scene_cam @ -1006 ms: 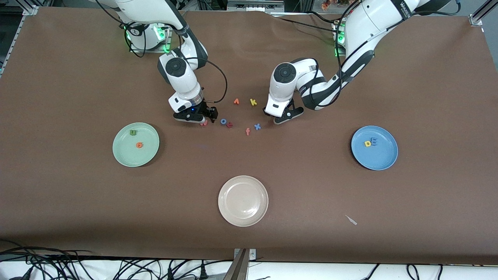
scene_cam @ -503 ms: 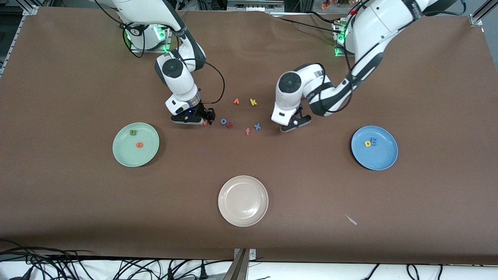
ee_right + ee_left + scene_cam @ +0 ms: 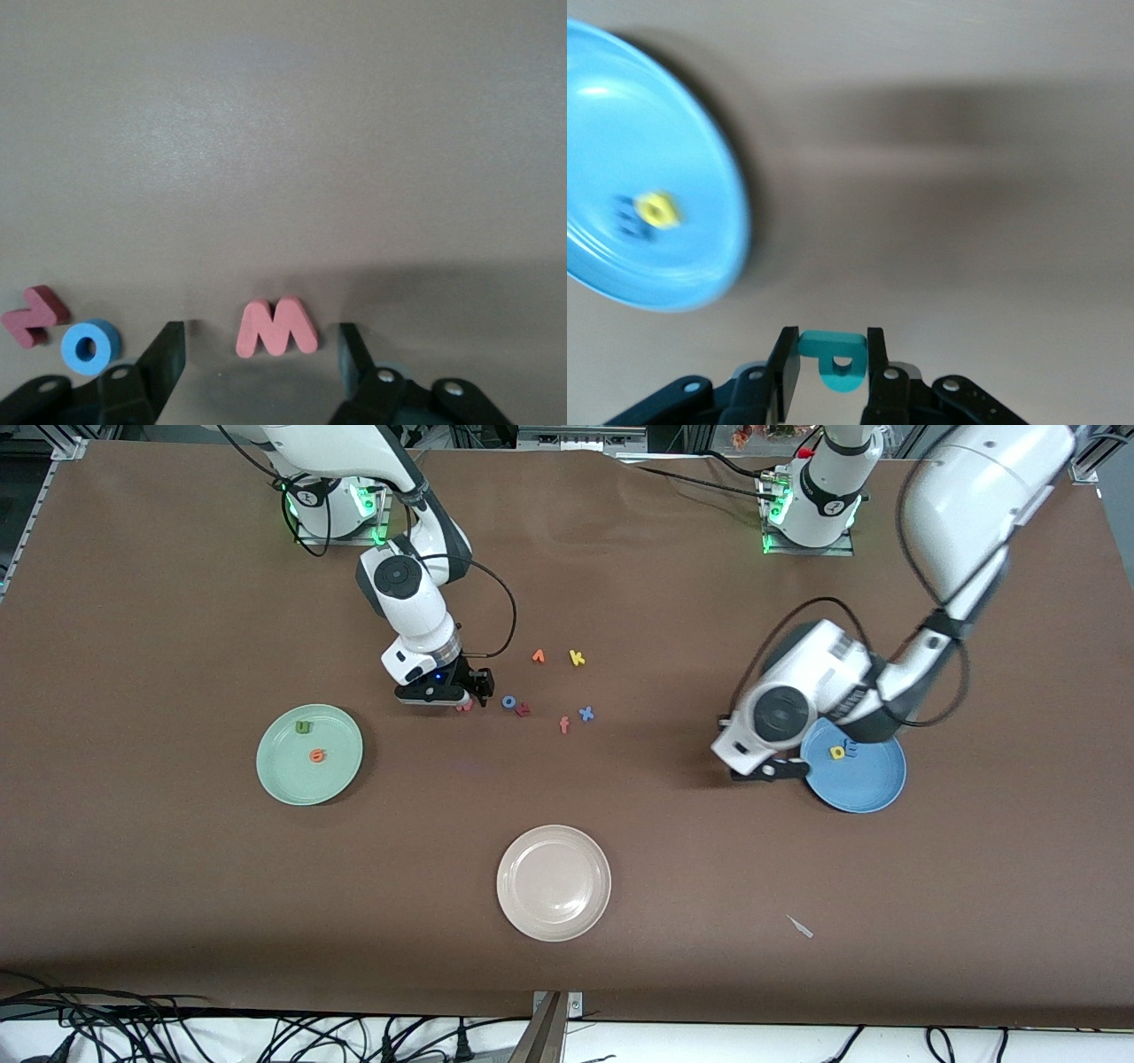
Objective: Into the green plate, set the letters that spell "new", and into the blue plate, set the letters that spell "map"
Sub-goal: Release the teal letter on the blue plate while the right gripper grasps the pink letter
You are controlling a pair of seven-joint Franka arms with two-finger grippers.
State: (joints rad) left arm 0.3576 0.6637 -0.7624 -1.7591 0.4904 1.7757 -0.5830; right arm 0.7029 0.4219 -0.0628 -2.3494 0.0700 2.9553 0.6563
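My left gripper (image 3: 831, 341) is shut on the teal "p" (image 3: 842, 367) and hangs over the table beside the blue plate's (image 3: 864, 788) rim. In that plate lie the yellow "a" (image 3: 837, 752) and the blue "m" (image 3: 852, 747), the "m" partly covered by the left arm. My right gripper (image 3: 259, 343) stands open low over the table, and the pinkish-red "w" (image 3: 276, 326) lies flat between its fingers with a gap on each side. The green plate (image 3: 292, 778) holds the green "n" (image 3: 303, 727) and the orange "e" (image 3: 317, 755).
A blue "o" (image 3: 508, 701) and a dark red letter (image 3: 523, 709) lie touching, close to the right gripper. An orange "f" (image 3: 563, 725), blue "x" (image 3: 586, 713), yellow "k" (image 3: 577, 658) and another orange letter (image 3: 538, 656) lie mid-table. A cream-white plate (image 3: 554, 883) sits nearer the front camera.
The left arm has swung from the middle letters toward its own end of the table, carrying the teal "p" to the blue plate's rim. The right gripper stays low around the "w", its fingers slightly closer.
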